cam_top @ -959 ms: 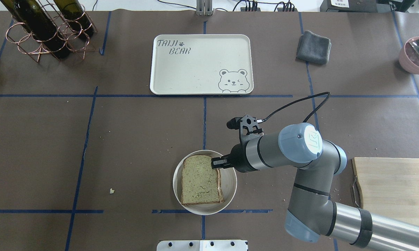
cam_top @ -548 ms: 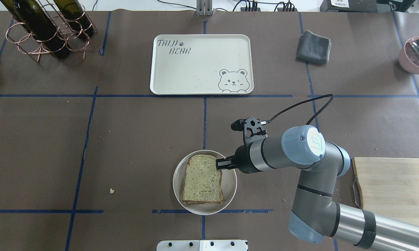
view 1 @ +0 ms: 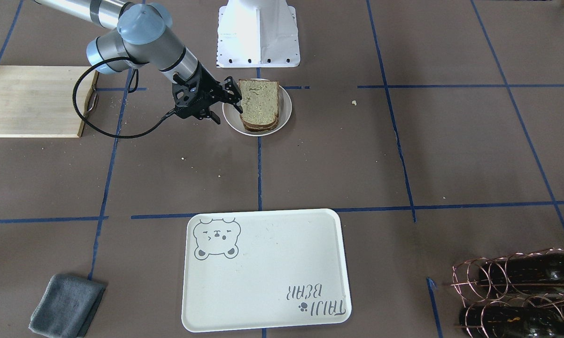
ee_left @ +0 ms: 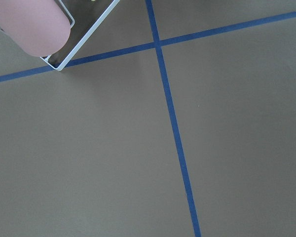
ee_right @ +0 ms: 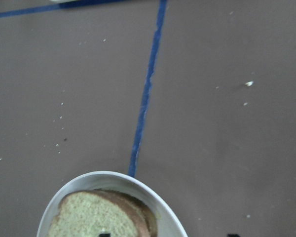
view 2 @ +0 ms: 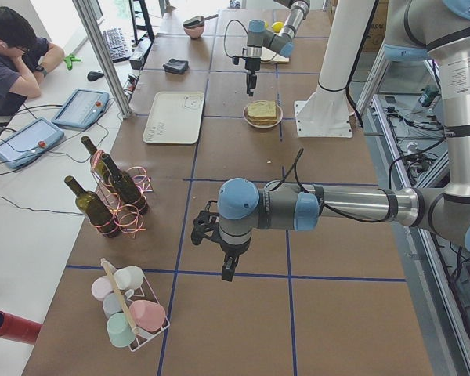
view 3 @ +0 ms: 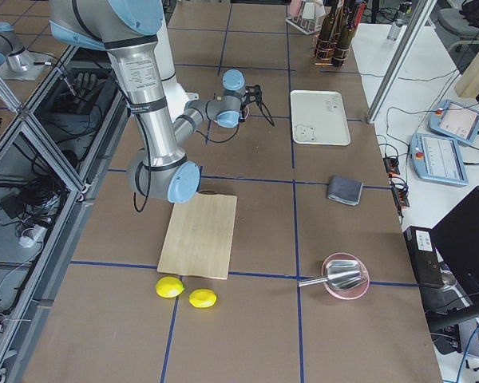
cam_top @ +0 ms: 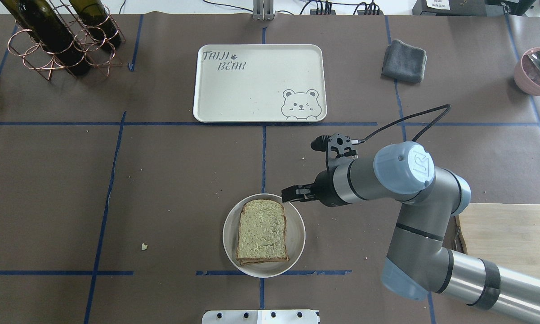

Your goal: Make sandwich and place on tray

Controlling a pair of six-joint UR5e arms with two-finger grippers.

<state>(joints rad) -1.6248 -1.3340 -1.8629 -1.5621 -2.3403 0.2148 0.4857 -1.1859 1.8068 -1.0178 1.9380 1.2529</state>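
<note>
Nearest the robot's base, the sandwich (cam_top: 261, 230) of square pale tan bread slices with dark brown crust lies stacked on a small round white plate (cam_top: 229, 237) on the brown desk (cam_top: 162, 180). We see no egg between the slices. In the overhead view its slightly longer side runs 12 to 6. The black right pincer (cam_top: 287, 195) hovers just past the plate's rim at about 1 o'clock, jaws spread apart and holding nothing, so the sandwich lies at roughly 7 o'clock from it. Farther out at 12 o'clock, well apart from the plate, sits the large cream rectangular tray (cam_top: 252, 90) with its grey bear drawing, the sandwich not yet on it. The left pincer (view 2: 228, 270) hangs over the desk's left end, well away; we cannot tell its opening. We judge the right arm the nearer one.
</note>
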